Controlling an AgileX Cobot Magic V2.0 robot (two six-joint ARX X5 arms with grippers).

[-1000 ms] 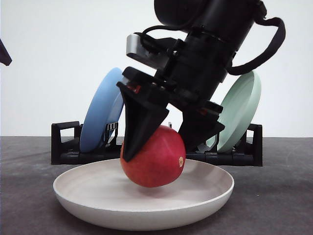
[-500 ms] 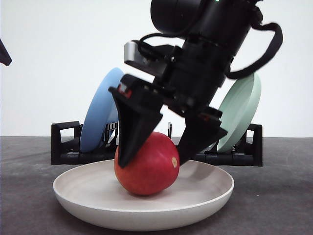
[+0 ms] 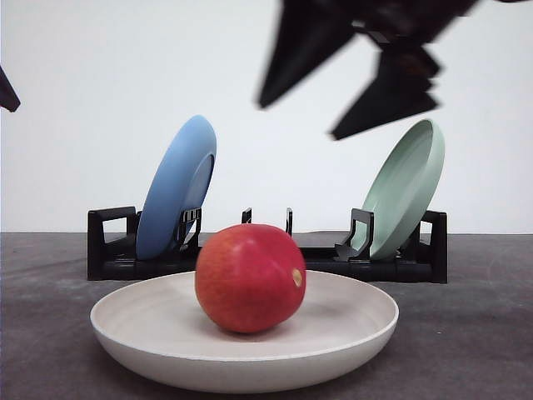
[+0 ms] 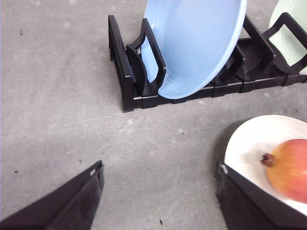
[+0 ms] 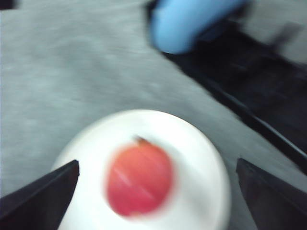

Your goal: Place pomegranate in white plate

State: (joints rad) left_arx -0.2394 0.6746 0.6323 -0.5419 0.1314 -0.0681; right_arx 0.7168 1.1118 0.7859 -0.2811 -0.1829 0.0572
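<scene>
The red pomegranate [image 3: 250,277] rests inside the white plate [image 3: 141,321] at the table's front, free of any fingers. High above it my right gripper [image 3: 300,121] hangs open and blurred, its two black fingers spread apart. From the right wrist camera the pomegranate [image 5: 139,178] lies in the middle of the white plate [image 5: 199,158], well below the open fingers. The left wrist camera has the pomegranate [image 4: 290,168] and the white plate [image 4: 249,148] off to one side, with my left gripper [image 4: 160,179] open over bare table.
A black dish rack [image 3: 112,250] stands behind the plate, holding a tilted blue plate [image 3: 176,187] on the left and a pale green plate [image 3: 406,190] on the right. Grey tabletop lies around the white plate.
My right gripper let go of the pomegranate and rose well above it. The fruit settled in the white plate and stays there.
</scene>
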